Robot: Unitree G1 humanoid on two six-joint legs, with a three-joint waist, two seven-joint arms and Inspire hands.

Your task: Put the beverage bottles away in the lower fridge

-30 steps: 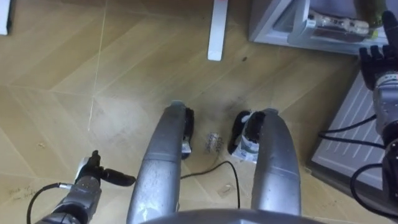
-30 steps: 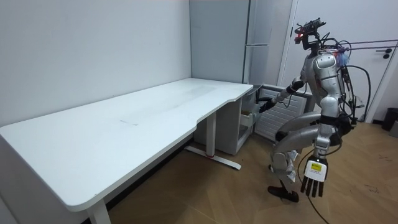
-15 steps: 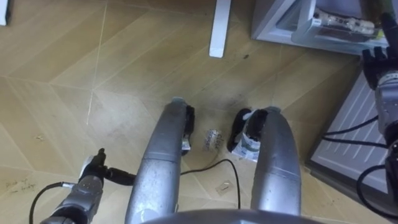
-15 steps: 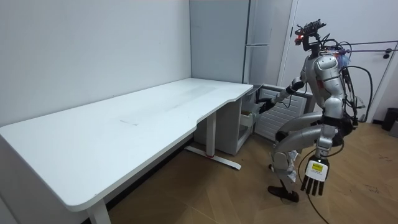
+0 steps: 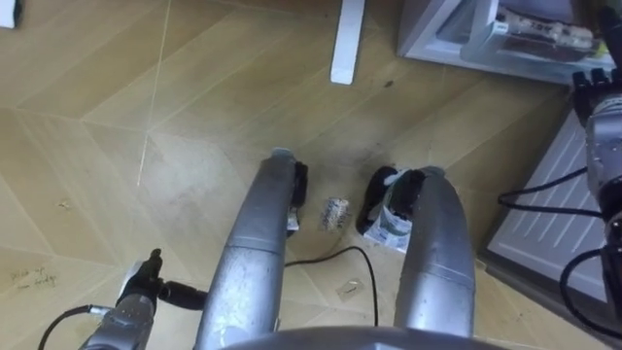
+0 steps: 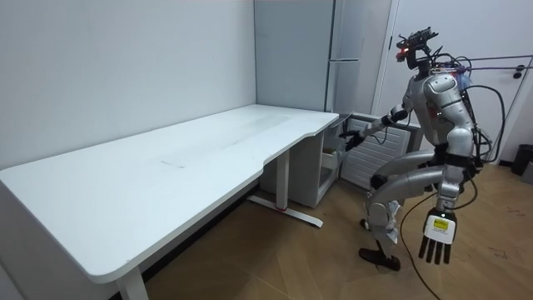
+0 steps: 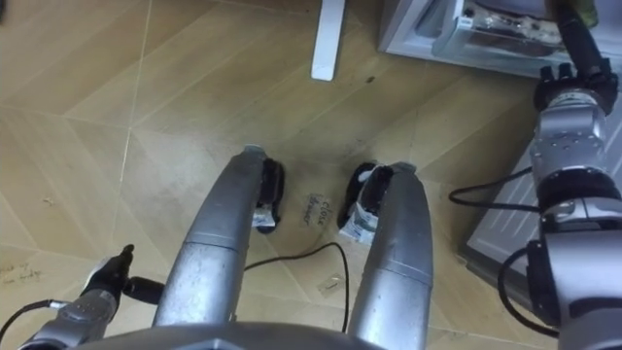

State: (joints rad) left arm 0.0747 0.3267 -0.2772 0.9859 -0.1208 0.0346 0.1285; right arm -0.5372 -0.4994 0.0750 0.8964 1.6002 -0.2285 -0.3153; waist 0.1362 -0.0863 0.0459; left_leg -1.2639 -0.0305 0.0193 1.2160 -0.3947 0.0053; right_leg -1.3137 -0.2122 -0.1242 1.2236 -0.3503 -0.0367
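**Reach at the low fridge: right hand open, tight margins**

- Left hand (image 6: 439,229): hangs beside the thigh, fingers straight and slightly spread, holding nothing.
- Pale herringbone wood floor (image 5: 87,117): some handwriting shows between the feet. The room view shows the robot crouched with bent knees.
- White square desk leg (image 5: 347,44): stands near the front corner of the low grey fridge (image 5: 423,29).
- The fridge is open, and a pale clear-wrapped pack (image 5: 533,32) lies along its shelf.
- Right hand (image 7: 573,76): reached out to the fridge's open front edge, above the white ribbed panel (image 5: 549,165). Its fingers are set fully open.
- Drinks: none made out for certain. A dark narrow shape just above the right hand may be one.

Risks, as I judge them:
- The hand could catch the shelf edge on the way in.
- If a bottle stands there, such a knock could tip it over.
- The pack may leave the shelf short of room.
- Leaning farther forward strains balance.
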